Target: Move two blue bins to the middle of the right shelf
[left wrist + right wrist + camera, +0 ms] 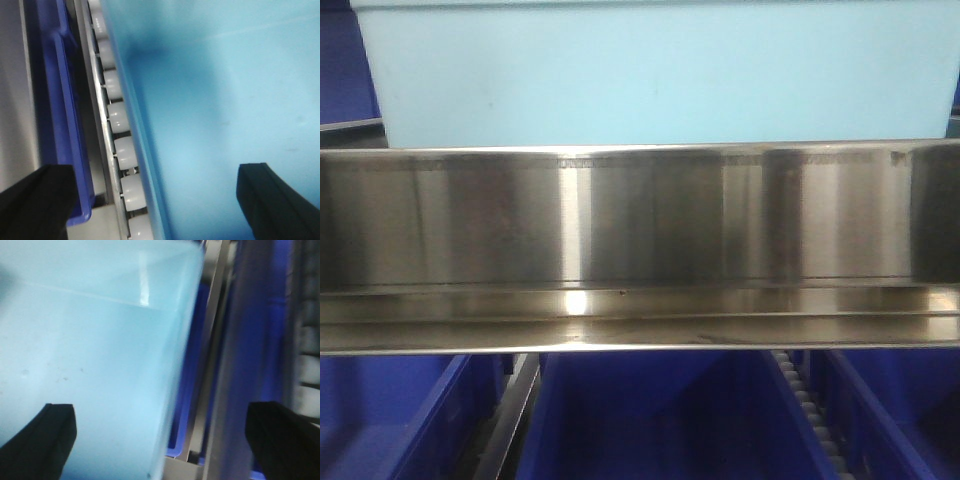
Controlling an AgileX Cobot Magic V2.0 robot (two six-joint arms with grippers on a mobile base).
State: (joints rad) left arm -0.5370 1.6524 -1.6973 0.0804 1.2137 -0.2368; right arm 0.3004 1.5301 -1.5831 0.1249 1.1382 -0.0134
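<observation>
A pale blue bin (660, 75) fills the top of the front view, just above and behind the shiny steel front rail of the right shelf middle (640, 215), which hides its base. My left gripper (157, 210) is open, its black fingers (35, 202) straddling the bin's left wall (145, 165), one outside and one inside over the bin's floor (225, 100). My right gripper (160, 445) is open as well, straddling the bin's right wall (172, 390), with neither finger touching it.
Dark blue crates (650, 420) sit on the tier below the rail. A track of white rollers (122, 150) and a dark blue crate (62, 100) run along the bin's left side. Another dark blue crate (260, 340) and steel dividers (212, 340) stand on its right.
</observation>
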